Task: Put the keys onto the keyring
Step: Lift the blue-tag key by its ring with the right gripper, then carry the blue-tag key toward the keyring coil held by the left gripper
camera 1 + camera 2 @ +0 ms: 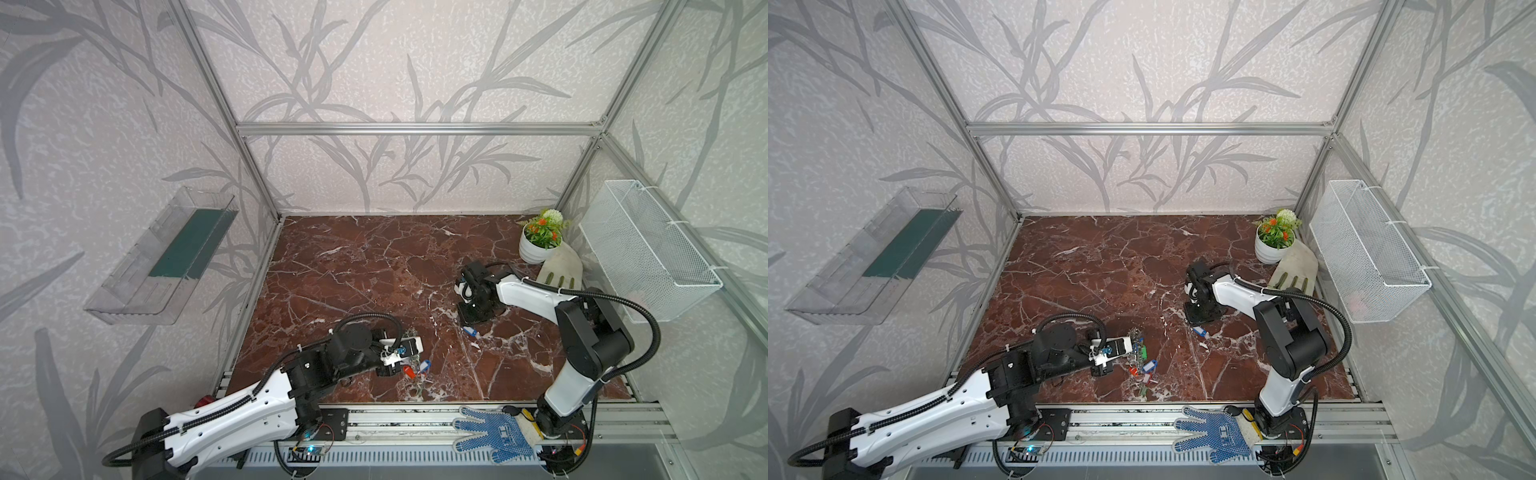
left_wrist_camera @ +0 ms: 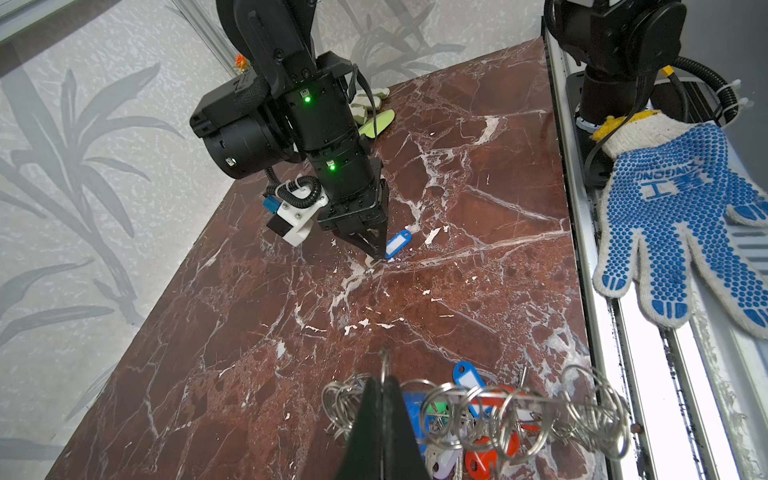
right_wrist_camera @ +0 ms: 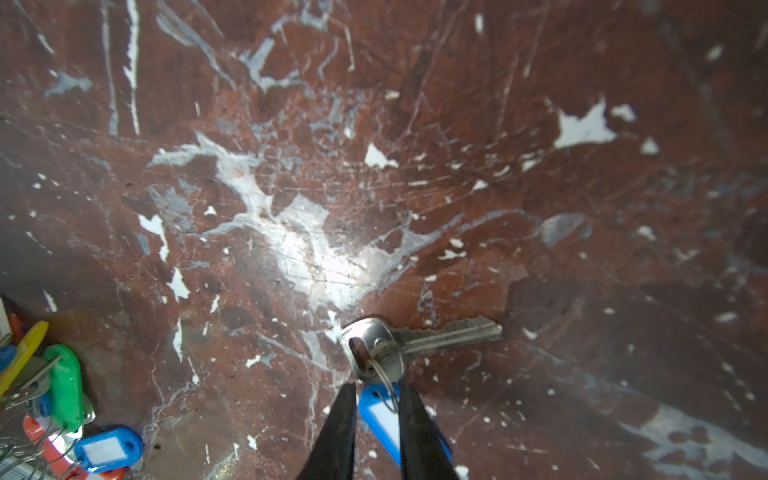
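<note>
The keyring (image 1: 1136, 345) hangs at the front left of the marble table (image 1: 353, 266). Its wire split rings (image 2: 498, 407) carry several keys with red (image 1: 409, 371), blue (image 1: 424, 365) and green (image 1: 1143, 353) tags. My left gripper (image 2: 384, 380) is shut on the keyring's edge, and one ring pokes out above its tips. A loose silver key (image 3: 415, 338) with a blue tag (image 3: 382, 419) lies flat on the table (image 1: 469, 331). My right gripper (image 3: 376, 386) points down at it. The fingers straddle the tag's ring end, with a gap still showing on one side.
A blue-dotted work glove (image 1: 494, 432) lies on the front rail beside the right arm's base. A potted plant (image 1: 540, 241) and a grey glove (image 1: 561, 266) sit at the back right. A white wire basket (image 1: 648, 249) hangs on the right wall and a clear tray (image 1: 166, 257) on the left wall.
</note>
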`<state>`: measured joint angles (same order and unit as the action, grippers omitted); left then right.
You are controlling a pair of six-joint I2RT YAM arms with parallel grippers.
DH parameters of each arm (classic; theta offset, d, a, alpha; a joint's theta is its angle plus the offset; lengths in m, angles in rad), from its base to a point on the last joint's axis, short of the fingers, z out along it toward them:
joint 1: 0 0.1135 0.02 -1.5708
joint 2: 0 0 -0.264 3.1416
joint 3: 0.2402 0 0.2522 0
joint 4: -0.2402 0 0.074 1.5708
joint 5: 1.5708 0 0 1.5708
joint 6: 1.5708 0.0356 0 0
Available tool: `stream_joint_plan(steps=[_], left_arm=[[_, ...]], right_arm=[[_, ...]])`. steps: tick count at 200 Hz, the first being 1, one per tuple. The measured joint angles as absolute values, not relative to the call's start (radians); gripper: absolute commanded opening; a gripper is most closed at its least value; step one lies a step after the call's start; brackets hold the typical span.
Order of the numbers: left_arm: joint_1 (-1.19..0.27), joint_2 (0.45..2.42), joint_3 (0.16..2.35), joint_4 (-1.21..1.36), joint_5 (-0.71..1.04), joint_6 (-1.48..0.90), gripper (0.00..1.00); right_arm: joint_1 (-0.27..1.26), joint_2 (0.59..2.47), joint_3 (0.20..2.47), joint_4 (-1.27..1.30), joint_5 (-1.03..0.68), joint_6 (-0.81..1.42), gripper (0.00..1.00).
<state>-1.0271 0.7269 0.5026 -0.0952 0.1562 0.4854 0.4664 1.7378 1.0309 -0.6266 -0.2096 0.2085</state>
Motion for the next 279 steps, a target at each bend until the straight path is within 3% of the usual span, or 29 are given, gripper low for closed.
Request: stream_joint_plan(steps=[40, 98, 279], left_arm=[[-1.028, 0.727, 0.503, -0.097, 0.156, 0.485, 0.00], [-1.028, 0.727, 0.504, -0.098, 0.156, 0.485, 0.00], [-1.028, 0.727, 0.504, -0.098, 0.156, 0.486, 0.00]], right_arm=[[0.451, 1.738, 1.031, -0.620, -0.228, 0.209, 0.27], [0.439, 1.738, 1.031, -0.606, -0.245, 0.211, 0.24], [0.436, 1.741, 1.031, -0.595, -0.263, 0.215, 0.05]])
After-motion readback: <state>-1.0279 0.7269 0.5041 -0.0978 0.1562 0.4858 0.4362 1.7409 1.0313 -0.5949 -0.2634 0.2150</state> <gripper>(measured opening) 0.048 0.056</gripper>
